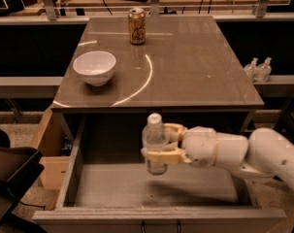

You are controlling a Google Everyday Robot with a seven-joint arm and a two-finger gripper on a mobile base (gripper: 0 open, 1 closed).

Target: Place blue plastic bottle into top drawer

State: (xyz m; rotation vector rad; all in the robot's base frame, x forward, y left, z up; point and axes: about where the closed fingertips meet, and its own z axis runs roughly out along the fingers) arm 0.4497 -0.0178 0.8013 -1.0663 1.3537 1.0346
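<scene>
The brown-grey, glossy rectangular table [195, 81] fills the upper half of the view. Under its front edge the wide grey top drawer [71, 176] stands pulled fully out, with a flat, bare floor. A light wooden box [44, 152] sits outside the drawer's left wall, well out of play.

The white, rounded robot arm [268, 157] reaches in from the right, across the drawer's right wall. Its gripper [158, 142] is over the middle of the drawer's width, towards the back. The tan fingers [163, 155] pinch the clear, ribbed blue plastic bottle with the white cap [155, 136] around its middle, one finger in front and one behind.

The bottle stands upright, its long axis vertical, cap up just below the table's edge and base down over the drawer floor. It lies at the fingers' tips, on the side away from the arm. The base looks to hang a little above the floor, though whether it touches cannot be told for sure.

So the coming move seems to turn on travel down and to the left: lower, then let go. Nothing lies beneath the bottle, and the side walls are well apart from it.

On the tabletop a white ceramic bowl [94, 67] sits at the left and a gold-brown soda can [137, 26] at the back. Two small clear pump bottles [258, 69] stand on a ledge beyond the right edge. None of these is in the way.
</scene>
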